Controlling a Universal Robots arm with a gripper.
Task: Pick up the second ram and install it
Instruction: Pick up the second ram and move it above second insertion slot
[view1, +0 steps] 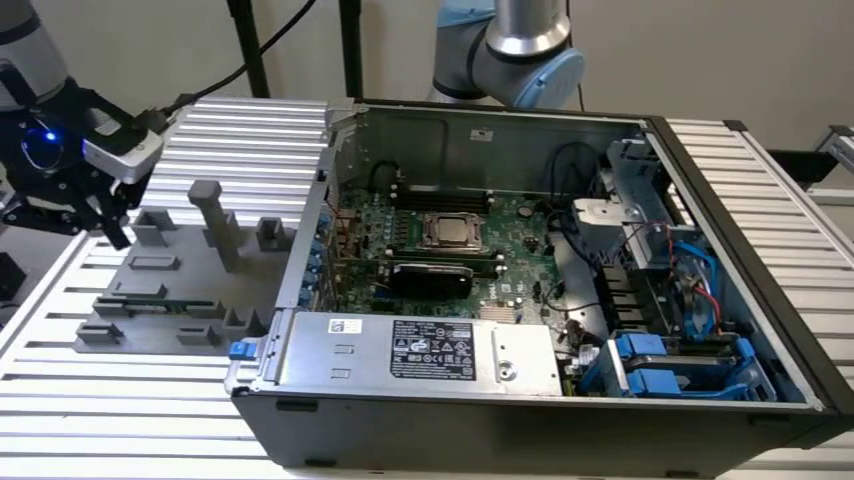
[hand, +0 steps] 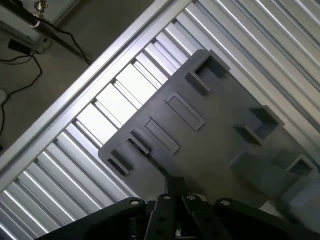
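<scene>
A slim green stick, which looks like the second ram (view1: 151, 298), lies in a slot near the front of the grey fixture plate (view1: 187, 300) at the exterior view's left. My gripper (view1: 107, 230) hangs above the far left corner of that plate, well clear of the stick. In the wrist view my gripper (hand: 172, 186) is shut, its fingertips meeting over the plate (hand: 210, 145) with nothing between them. The open computer case holds the large green motherboard (view1: 514, 235) with its silver processor (view1: 451, 232).
Tall grey posts (view1: 214, 225) and blocks stand on the fixture plate close to my gripper. The case wall (view1: 314, 230) rises right of the plate. A power supply (view1: 414, 350) and blue drive bays (view1: 667, 365) sit in the case. Ribbed aluminium table (view1: 254, 130) lies all round.
</scene>
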